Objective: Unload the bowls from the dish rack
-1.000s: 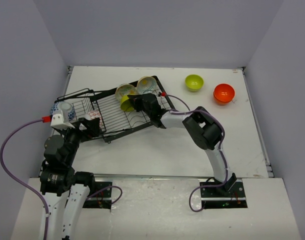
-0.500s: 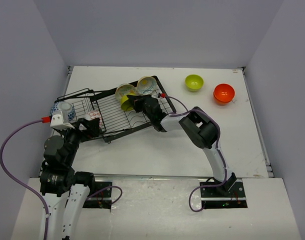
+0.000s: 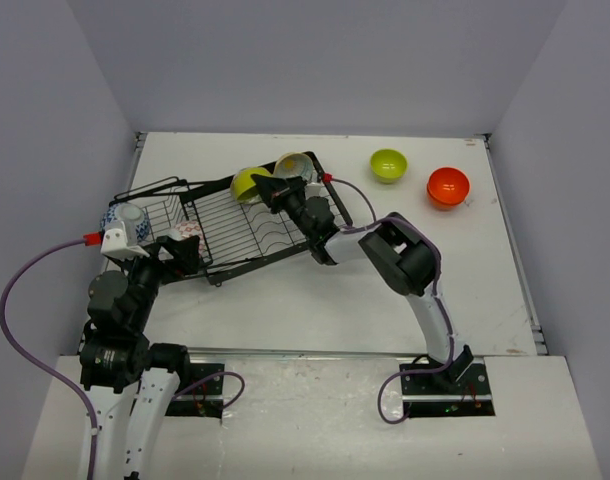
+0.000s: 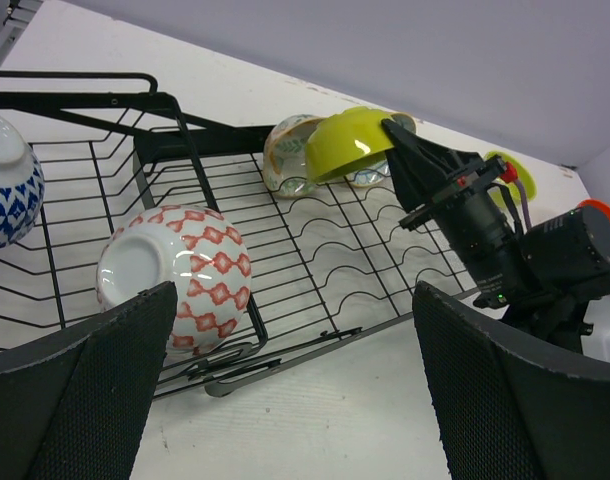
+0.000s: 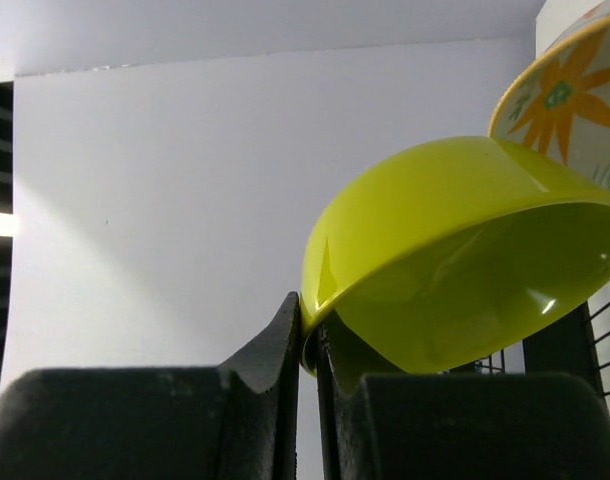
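Right gripper (image 5: pixel 310 320) pinching a yellow-green bowl (image 5: pixel 455 270) over the dish rack (image 3: pixel 255 235)

The flowered bowl (image 5: pixel 565 90) is cut off at the right wrist view's edge, and the blue-and-white bowl (image 4: pixel 5 190) at the left wrist view's edge. Whether the held bowl touches the flowered one cannot be told. The held bowl is smooth, glossy and round, and the rack is thin black wire. The right fingers are nearly closed on its rim at the rack's far side. It is tipped, opening down and toward that gripper. The left gripper (image 4: pixel 293 295) is spread wide and holds nothing, near the upturned red-and-white bowl (image 4: pixel 185 265) in the basket end.
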